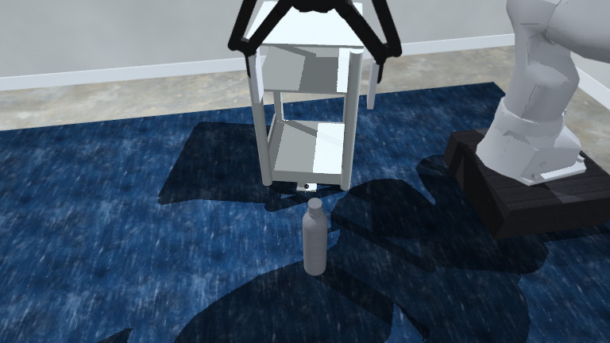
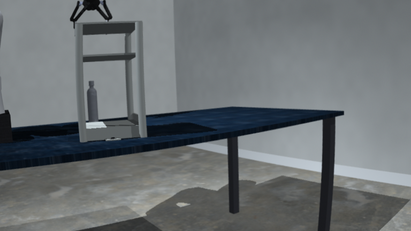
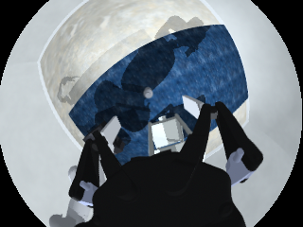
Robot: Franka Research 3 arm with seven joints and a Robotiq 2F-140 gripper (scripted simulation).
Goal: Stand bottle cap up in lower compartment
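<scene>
The grey bottle (image 1: 314,241) stands upright, cap up, on the blue table a little in front of the shelving unit (image 1: 307,96). In the exterior view the bottle (image 2: 92,101) shows through the unit's open frame (image 2: 109,80). My gripper (image 1: 312,81) hangs high up, fully open and empty, its fingers spread narrower than the unit's top shelf. In the exterior view it (image 2: 90,24) is at the level of the unit's top. In the wrist view the fingers frame the unit's lower shelves, and the bottle's cap (image 3: 148,93) shows far below.
The robot's base (image 1: 530,177) sits on a black block at the right of the table. The lower compartment (image 1: 310,148) is empty. The table's far edge (image 2: 272,122) lies just behind the unit.
</scene>
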